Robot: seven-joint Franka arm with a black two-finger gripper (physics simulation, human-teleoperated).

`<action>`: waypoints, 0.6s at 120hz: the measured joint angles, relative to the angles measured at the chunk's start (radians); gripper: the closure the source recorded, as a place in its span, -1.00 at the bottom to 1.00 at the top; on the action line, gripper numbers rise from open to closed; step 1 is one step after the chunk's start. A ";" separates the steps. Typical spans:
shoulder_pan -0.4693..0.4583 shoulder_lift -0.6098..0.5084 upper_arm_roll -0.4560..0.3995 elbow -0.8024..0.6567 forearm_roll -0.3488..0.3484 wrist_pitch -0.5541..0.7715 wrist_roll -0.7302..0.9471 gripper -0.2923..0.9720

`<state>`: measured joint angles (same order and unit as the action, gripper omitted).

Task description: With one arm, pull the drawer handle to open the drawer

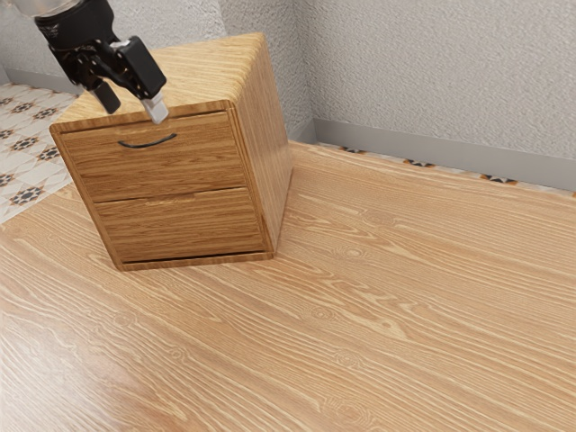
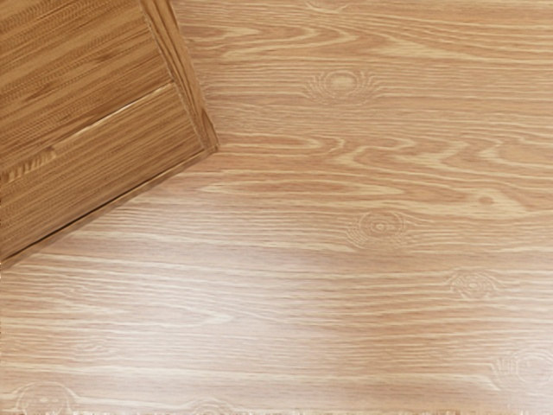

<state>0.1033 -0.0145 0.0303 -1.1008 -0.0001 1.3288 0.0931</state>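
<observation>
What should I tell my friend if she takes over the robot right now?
Hand: open, holding nothing, just above the cabinet's top front edge, over the handle.
Handle: on the top drawer, untouched. Top drawer looks shut, flush with the front.
Done: hand is near the handle.
Left: lower the hand, close on the handle, pull the drawer out.

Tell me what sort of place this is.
Likely a domestic-style room, rendered in simulation. A wooden drawer cabinet stands on a broad wood-grain table, a rough grey wall with a skirting board runs behind it, and patterned floor tiles show at the exterior view's left.
</observation>
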 joint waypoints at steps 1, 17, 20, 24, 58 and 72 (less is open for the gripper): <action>-0.001 0.000 0.000 0.000 0.001 -0.001 0.000 -0.54; -0.026 0.012 -0.001 -0.002 0.015 -0.019 0.005 -0.54; -0.031 0.016 -0.001 -0.002 0.016 -0.023 0.006 -0.54; -0.038 0.020 0.000 -0.002 0.018 -0.029 0.007 -0.54; -0.088 -0.149 -0.003 -0.294 0.087 0.057 0.368 -0.53; 0.090 -0.213 -0.077 -0.391 0.071 0.140 0.532 -0.54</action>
<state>0.1930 -0.2279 -0.0462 -1.4922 0.0708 1.4689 0.6250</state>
